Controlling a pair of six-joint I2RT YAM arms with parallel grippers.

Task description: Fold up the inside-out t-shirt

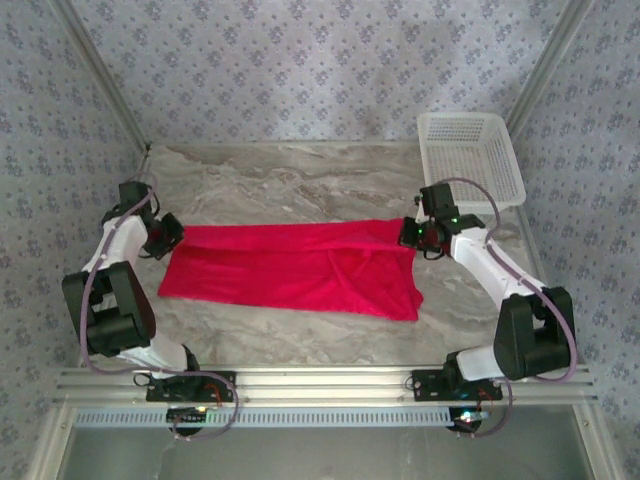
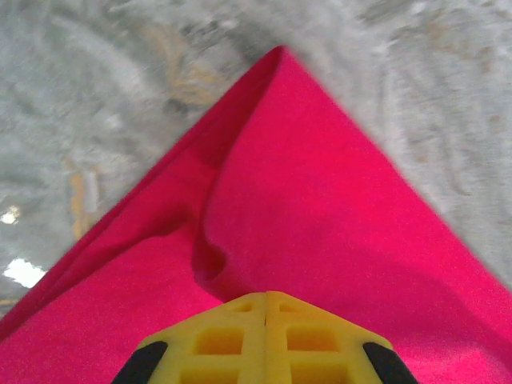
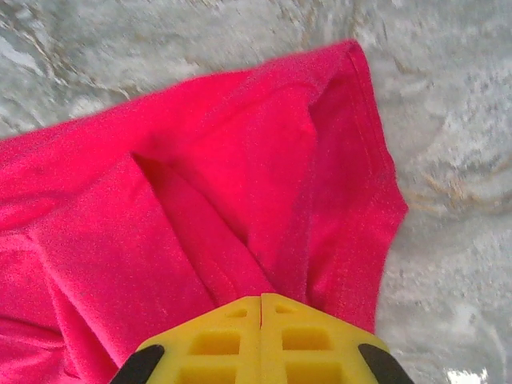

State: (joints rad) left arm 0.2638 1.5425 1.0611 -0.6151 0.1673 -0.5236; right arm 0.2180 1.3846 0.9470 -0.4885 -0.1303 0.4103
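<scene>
The t-shirt (image 1: pixel 290 270) lies half-folded on the tabletop (image 1: pixel 300 175); left gripper (image 2: pixel 266 300) pinches its 9 o'clock end, right gripper (image 3: pixel 262 300) its 3 o'clock end. Crosswise folds likely remain.

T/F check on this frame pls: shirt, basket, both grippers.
1. The t-shirt lies on the table, with a white basket at the far right corner. True.
2. The basket holds cloth. False: it is empty.
3. The left gripper and right gripper sit at opposite ends of the t-shirt. True.
4. Both have their jaws open. False: both are shut on the fabric.
</scene>
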